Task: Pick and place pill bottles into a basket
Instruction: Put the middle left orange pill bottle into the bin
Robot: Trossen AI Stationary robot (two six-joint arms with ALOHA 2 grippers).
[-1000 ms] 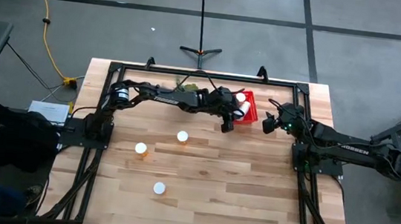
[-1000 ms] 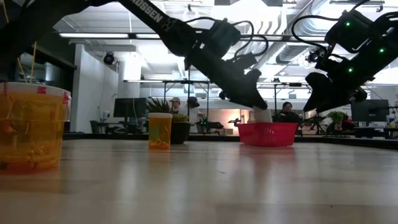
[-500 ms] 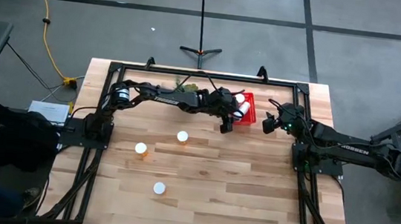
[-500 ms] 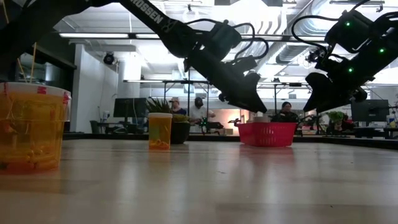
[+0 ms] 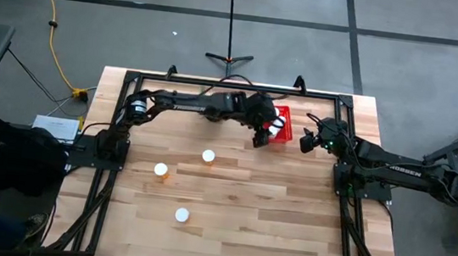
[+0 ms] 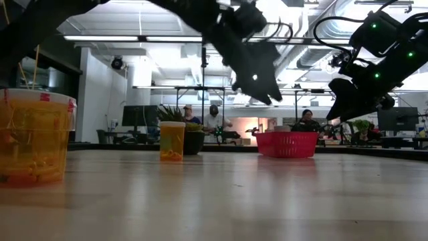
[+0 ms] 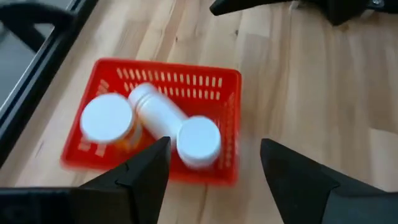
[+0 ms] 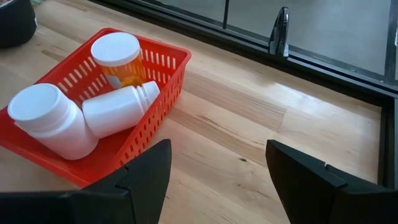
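The pale wooden plank worktop (image 5: 236, 222) carries everything, with the two dark arms reaching in from its sides. The small red perforated plastic basket (image 5: 281, 125) sits toward one o'clock from the worktop's centre; inside it are three bottles – one orange-bodied with a white cap (image 8: 117, 57), upright, and two all-white ones (image 8: 118, 109), one of them lying on its side. The left pincer (image 5: 260, 137) hovers above the basket's near edge, fingers spread, holding nothing. The right pincer (image 5: 307, 142) waits just beside the basket at three o'clock, also spread and empty. Three white-capped orange translucent pill bottles (image 5: 208, 156) stand on the open worktop – at about half past ten, nine and half past seven.
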